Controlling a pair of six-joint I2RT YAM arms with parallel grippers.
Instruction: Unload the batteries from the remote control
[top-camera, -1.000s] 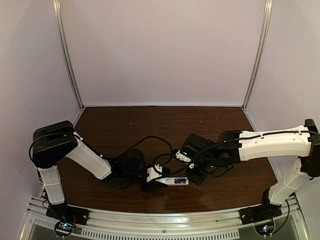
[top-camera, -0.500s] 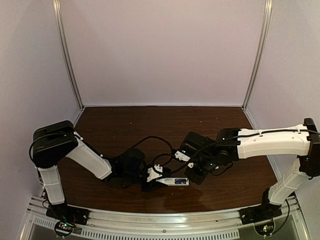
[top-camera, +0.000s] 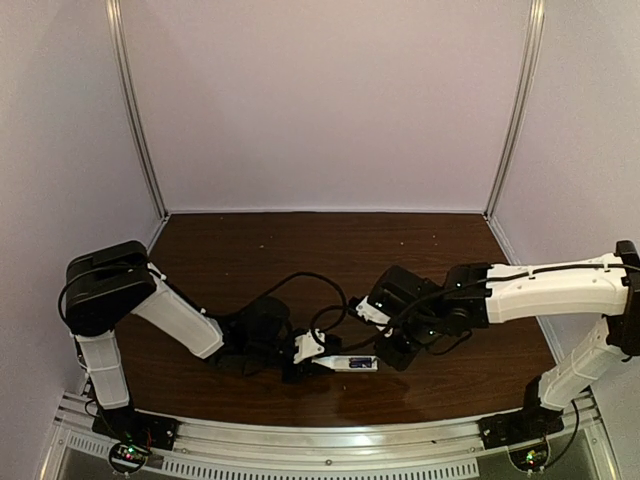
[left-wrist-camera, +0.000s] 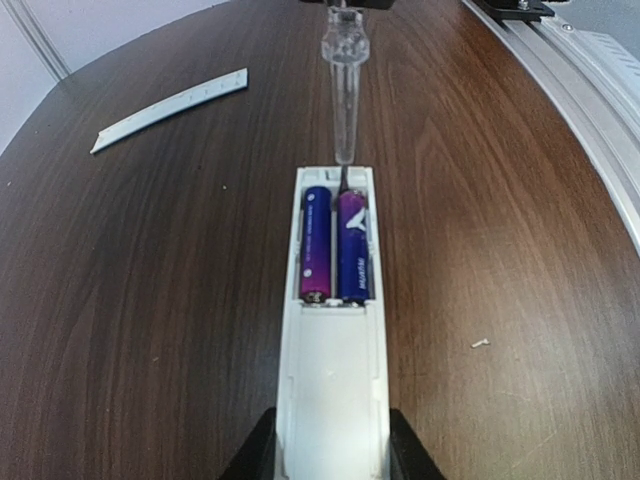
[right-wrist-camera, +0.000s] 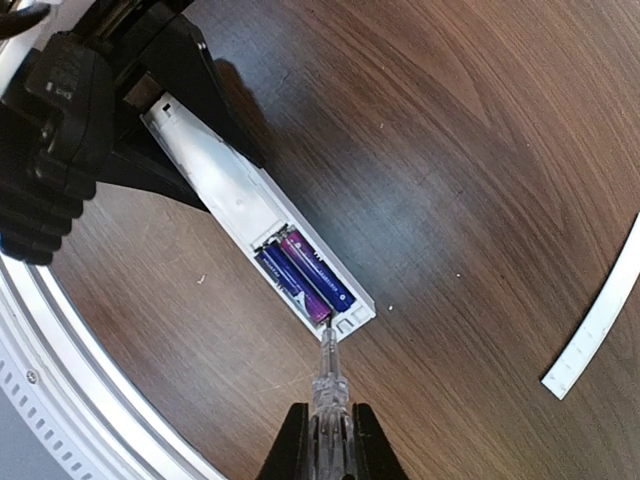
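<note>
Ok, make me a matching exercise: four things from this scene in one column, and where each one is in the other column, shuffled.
Things:
1. remote
2. batteries
3. screwdriver
4. cover strip

States:
A. lying loose, untouched
B. clamped in the left end effector
C. side by side inside the remote
D. clamped in the right end effector, tip at the remote's end

Pairs: 1-B, 2-C, 3-D, 4-A

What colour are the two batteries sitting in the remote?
The batteries are bluish-purple shading to magenta; clearest in the left wrist view.
</note>
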